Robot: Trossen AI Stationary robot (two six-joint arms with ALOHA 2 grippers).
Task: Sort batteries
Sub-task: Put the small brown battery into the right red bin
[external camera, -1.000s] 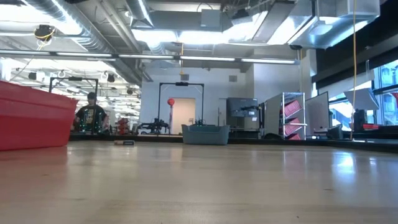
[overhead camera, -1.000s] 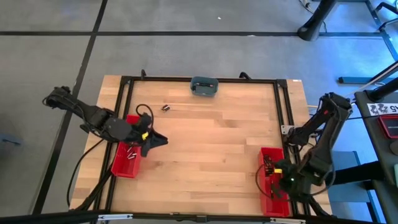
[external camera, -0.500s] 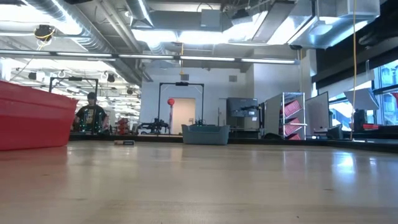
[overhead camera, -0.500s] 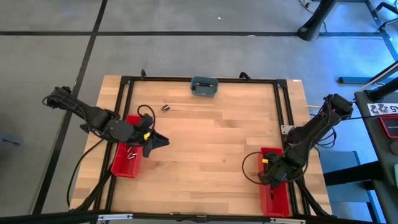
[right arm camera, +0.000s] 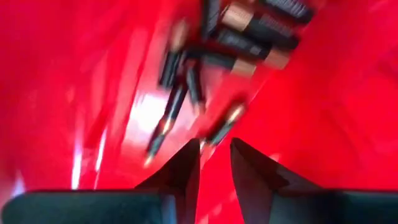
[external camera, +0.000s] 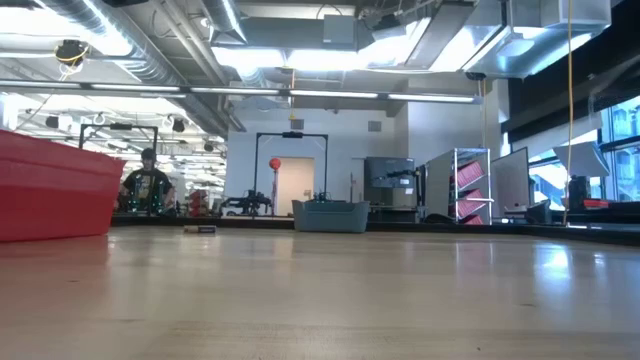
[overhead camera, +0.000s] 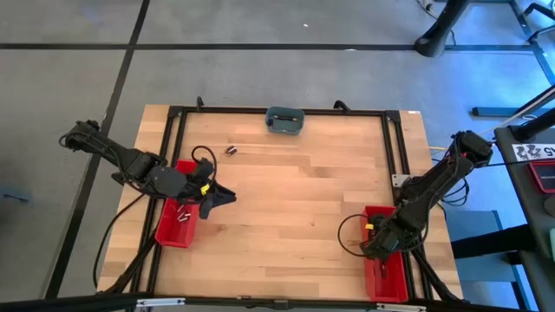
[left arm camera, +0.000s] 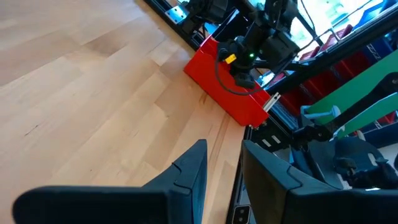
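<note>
Your right gripper (right arm camera: 214, 152) is hanging inside the right red bin (overhead camera: 382, 260), jaws slightly apart and empty, above blurred black-and-copper batteries (right arm camera: 249, 37). Your left gripper (left arm camera: 224, 163) is waiting, jaws apart, beside the left red bin (overhead camera: 177, 217).

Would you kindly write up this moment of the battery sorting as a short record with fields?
Surface: wooden table with a black frame
Left gripper: beside the left red bin, fingers slightly apart, nothing between them
Right gripper: over the right red bin, fingers apart above the batteries, holding nothing
Left bin contents: a few batteries
Loose items: two batteries lying on the table
Far edge: grey-blue dish
Background: a person beyond the table
</note>
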